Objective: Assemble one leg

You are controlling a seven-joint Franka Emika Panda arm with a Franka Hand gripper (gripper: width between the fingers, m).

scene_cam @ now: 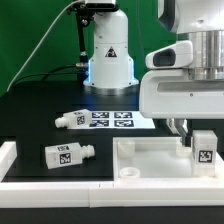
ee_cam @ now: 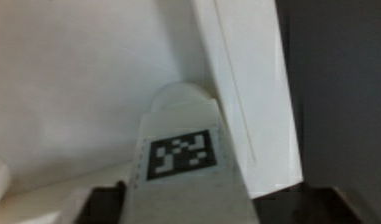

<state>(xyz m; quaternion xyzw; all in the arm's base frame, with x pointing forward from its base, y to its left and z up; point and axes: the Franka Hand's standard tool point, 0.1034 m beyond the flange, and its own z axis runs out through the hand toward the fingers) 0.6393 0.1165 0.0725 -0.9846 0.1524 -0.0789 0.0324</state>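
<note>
The fingers [scene_cam: 190, 130] are closing on the leg [scene_cam: 204, 147] over the tray's [scene_cam: 150, 160] right corner (two more legs lie left on the bench [scene_cam: 40, 115]), and a crooked push could jam it.

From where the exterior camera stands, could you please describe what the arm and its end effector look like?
The arm is bulky, with smooth white rounded housings and a silver band near the top. Its end effector is small and grey under the white wrist block. In the wrist view its fingers show only as dark, blurred blocks. Cables and a warning triangle are discernible at its base.
</note>
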